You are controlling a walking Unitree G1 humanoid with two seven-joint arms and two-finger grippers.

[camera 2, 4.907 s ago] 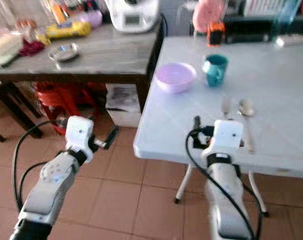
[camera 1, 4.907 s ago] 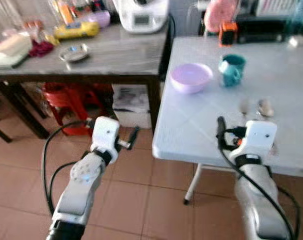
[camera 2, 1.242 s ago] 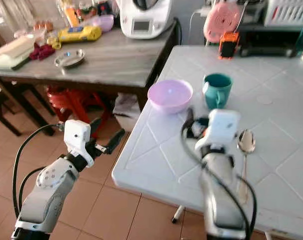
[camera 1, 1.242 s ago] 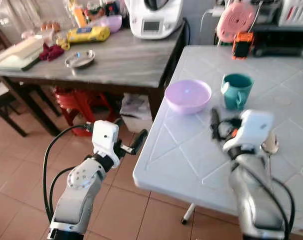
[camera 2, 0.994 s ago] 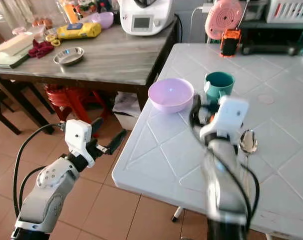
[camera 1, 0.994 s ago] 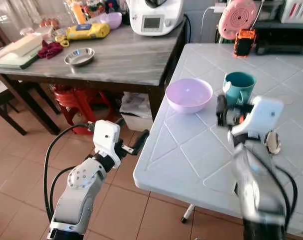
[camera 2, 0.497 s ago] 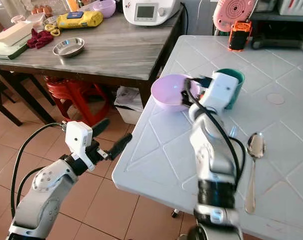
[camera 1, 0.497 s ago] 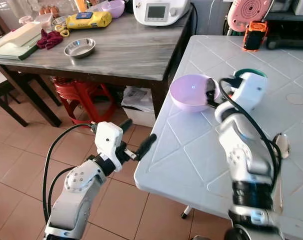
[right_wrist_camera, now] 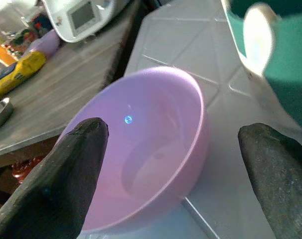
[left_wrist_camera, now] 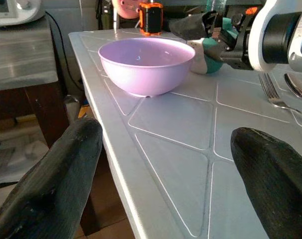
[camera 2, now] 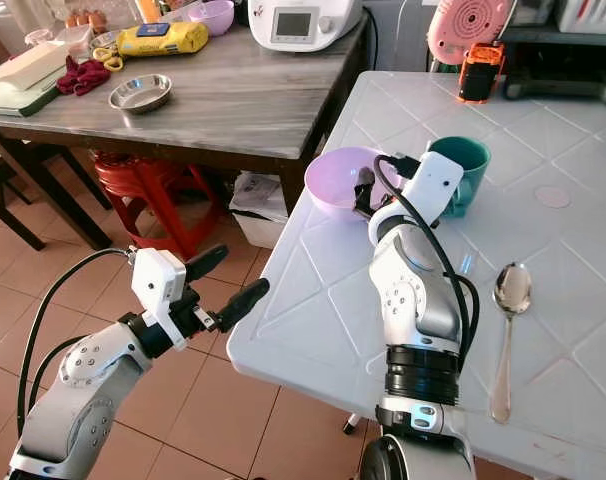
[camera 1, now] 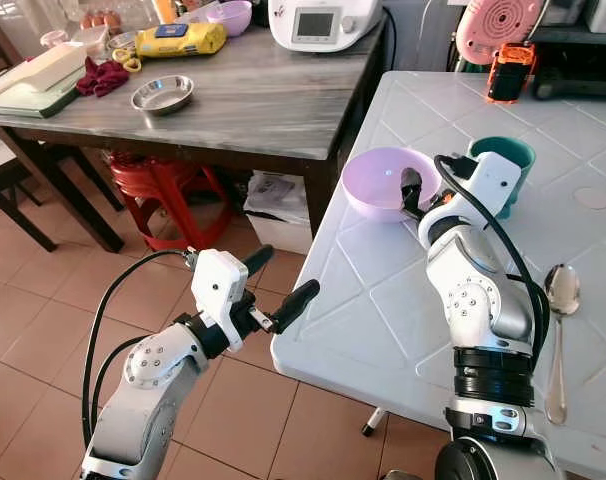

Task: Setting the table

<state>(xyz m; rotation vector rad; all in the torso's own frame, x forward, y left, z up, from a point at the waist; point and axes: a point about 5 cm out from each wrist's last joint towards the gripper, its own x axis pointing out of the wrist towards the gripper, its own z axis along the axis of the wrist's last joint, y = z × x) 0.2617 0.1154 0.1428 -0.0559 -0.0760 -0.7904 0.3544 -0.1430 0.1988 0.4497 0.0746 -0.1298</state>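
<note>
- Near the left edge of the white tabletop, toward its far-left corner: purple bowl, upright, empty.
- Directly ahead of the right hand, which hovers at the bowl's right rim; fingers spread apart, grasping nothing. In the right wrist view, fingers flank the bowl, opening toward its inside.
- No long axis on the bowl: round, so approach governed by rim position only. Judged next move: close across the rim wall from the right side.
- Just beside the bowl on its right, partly behind the right wrist: teal mug, close enough to be knocked during a lift.
- Higher than the tabletop, off its left edge, over the tiled floor: left hand, fingers open, empty, pointing toward the tabletop. Well apart from the bowl; right hand clearly nearer.
- Toward the right edge of the tabletop: spoon, handle toward the near edge, bowl end toward the far edge. Fork lying beside it in the left wrist view.
- On the neighbouring grey tabletop: white appliance with a screen, yellow packet, steel dish.
- Writing: none legible on packet, appliance or orange device.
</note>
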